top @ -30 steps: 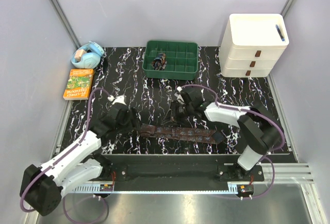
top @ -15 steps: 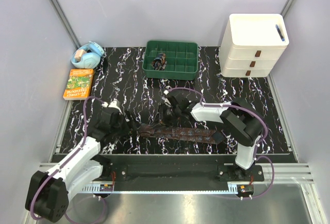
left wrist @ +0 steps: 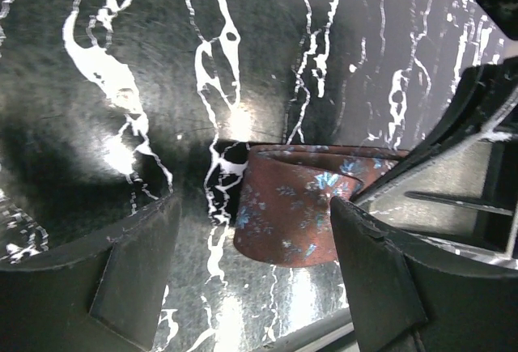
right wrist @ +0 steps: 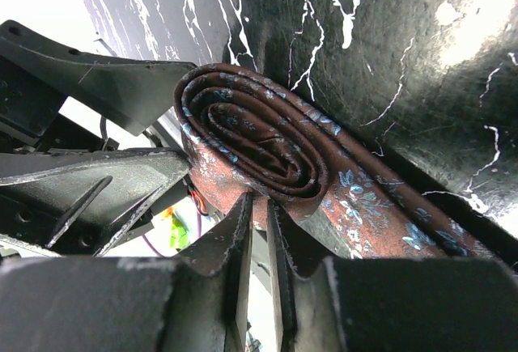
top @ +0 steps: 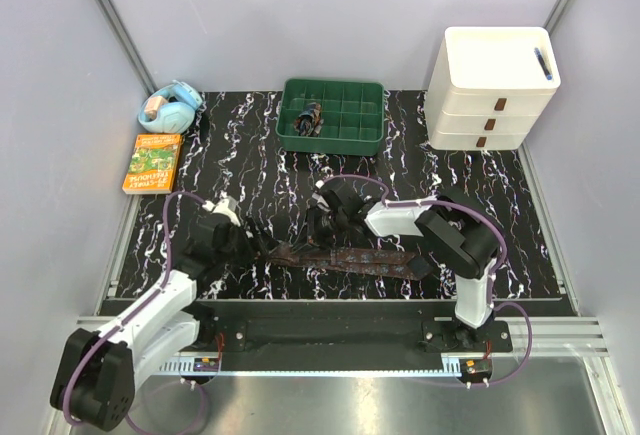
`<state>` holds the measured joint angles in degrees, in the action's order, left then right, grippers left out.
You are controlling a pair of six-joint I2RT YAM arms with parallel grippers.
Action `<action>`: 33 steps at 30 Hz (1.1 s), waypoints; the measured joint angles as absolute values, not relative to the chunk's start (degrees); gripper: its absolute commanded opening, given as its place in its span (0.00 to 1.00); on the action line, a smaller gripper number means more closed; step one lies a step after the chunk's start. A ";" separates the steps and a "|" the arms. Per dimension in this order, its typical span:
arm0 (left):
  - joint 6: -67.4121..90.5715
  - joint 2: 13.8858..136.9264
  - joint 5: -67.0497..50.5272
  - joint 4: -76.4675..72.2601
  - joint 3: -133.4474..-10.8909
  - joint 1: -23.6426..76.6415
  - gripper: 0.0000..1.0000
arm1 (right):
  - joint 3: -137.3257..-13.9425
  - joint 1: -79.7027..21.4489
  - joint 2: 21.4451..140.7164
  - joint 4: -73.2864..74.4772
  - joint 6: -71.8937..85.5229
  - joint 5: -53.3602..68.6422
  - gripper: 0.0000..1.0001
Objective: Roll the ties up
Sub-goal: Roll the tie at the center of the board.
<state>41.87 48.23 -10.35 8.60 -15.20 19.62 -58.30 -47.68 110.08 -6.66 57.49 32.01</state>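
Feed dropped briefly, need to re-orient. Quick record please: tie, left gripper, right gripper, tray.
tie: on mat, left end rolled, rest flat
left gripper: open, jaws either side of the roll
right gripper: nearly shut at the roll's edge; grip unclear
tray: green, one dark item in a compartment

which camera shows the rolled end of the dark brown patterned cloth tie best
Right wrist: the dark brown patterned tie shows its roll end-on, spiral layers plain. Left wrist shows only the roll's outer face; top external, a small strip.
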 measured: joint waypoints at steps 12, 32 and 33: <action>42.19 51.94 -14.41 0.73 -12.36 19.44 0.65 | -58.30 -47.68 111.66 -7.66 57.43 32.16 0.18; 42.19 52.84 -18.63 -2.50 -11.90 19.29 0.19 | -59.05 -47.68 113.14 -8.51 57.45 33.08 0.17; 42.02 52.73 -18.44 -1.63 -12.29 19.29 0.18 | -59.16 -47.68 113.23 -8.54 57.45 33.17 0.17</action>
